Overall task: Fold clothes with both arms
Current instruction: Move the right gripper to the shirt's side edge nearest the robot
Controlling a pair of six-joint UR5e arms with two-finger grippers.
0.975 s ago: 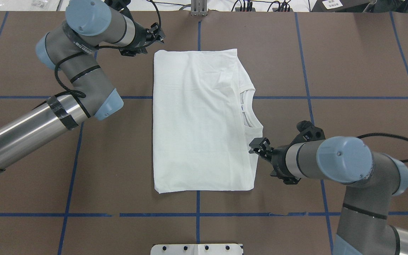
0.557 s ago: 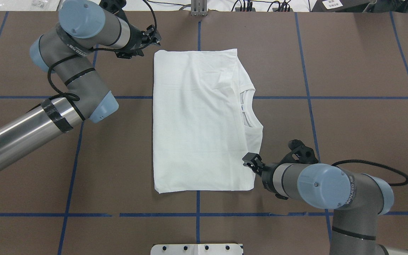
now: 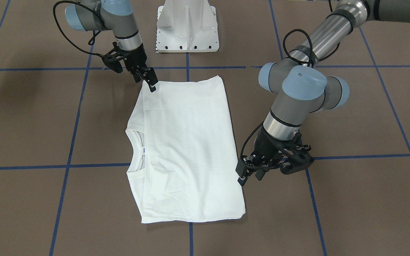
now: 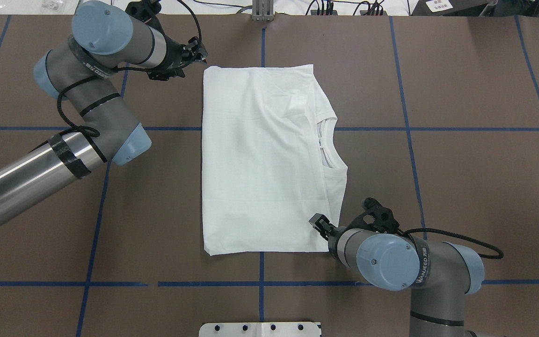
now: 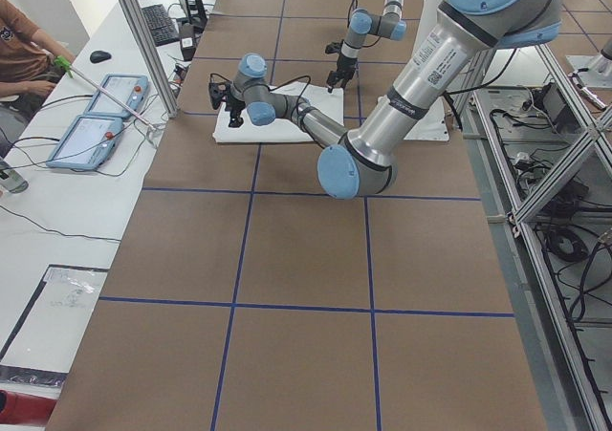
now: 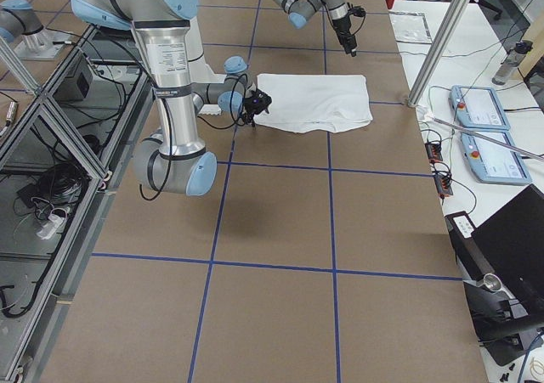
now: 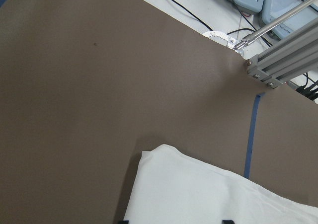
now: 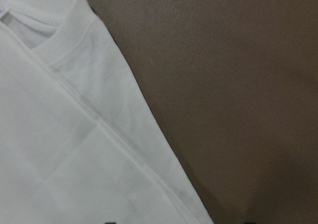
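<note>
The white T-shirt lies folded into a flat rectangle on the brown table, its ribbed collar and small neck label at its right edge. No black text shows. My left gripper is open and empty, hovering just outside the shirt's far left corner; the left wrist view shows that corner below. My right gripper is open and empty, over the shirt's near right corner; the right wrist view shows the shirt's edge. In the front-facing view the shirt lies between the left gripper and the right gripper.
Blue tape lines cross the brown table. The white pedestal base stands at the robot's edge. An aluminium post stands at the far edge. Control tablets and a seated person are beyond it.
My right gripper has moved from the shirt's right edge below the collar toward the near right corner. My left gripper has drawn back slightly to the left of the far left corner.
</note>
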